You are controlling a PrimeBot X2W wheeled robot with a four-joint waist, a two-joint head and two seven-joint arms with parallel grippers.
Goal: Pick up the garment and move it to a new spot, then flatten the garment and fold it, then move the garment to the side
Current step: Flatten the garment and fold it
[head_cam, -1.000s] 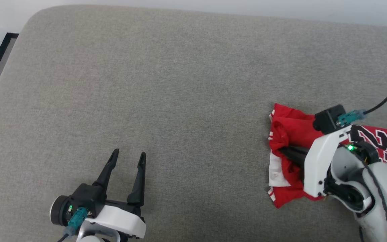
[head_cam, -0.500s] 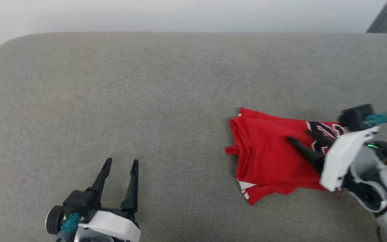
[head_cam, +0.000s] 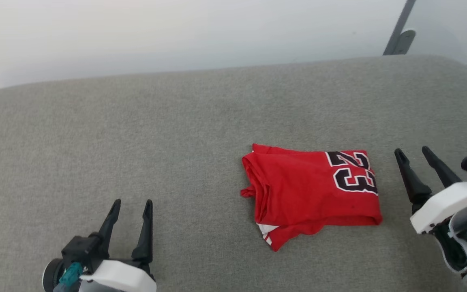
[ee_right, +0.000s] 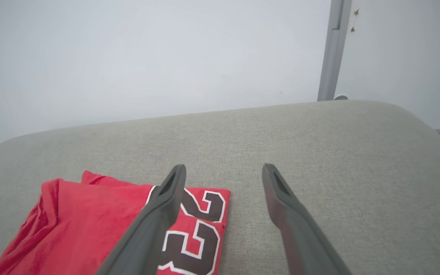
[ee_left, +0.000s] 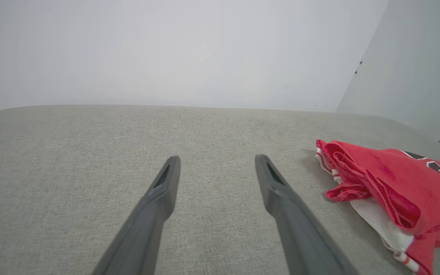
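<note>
Right gripper point(head_cam: 411, 150), at the right edge of the head view, has its two dark fingers spread apart with nothing between them. It sits just right of the garment point(head_cam: 310, 186) and does not touch it. That one garment, a red shirt folded into a rough rectangle, lies right of centre in the frame. A black, white-edged "23" shows on its right end. Its left edge is bunched in folds, and a bit of white striped trim pokes out at its lower left corner. The left gripper point(head_cam: 132, 201), at the lower left and well apart from the shirt, also holds its two fingers parted and empty. One grey cushion point(head_cam: 136, 134) lies under everything. A pale wall point(head_cam: 176, 32) runs across the top, with one grey post point(head_cam: 397, 36) at the upper right.
</note>
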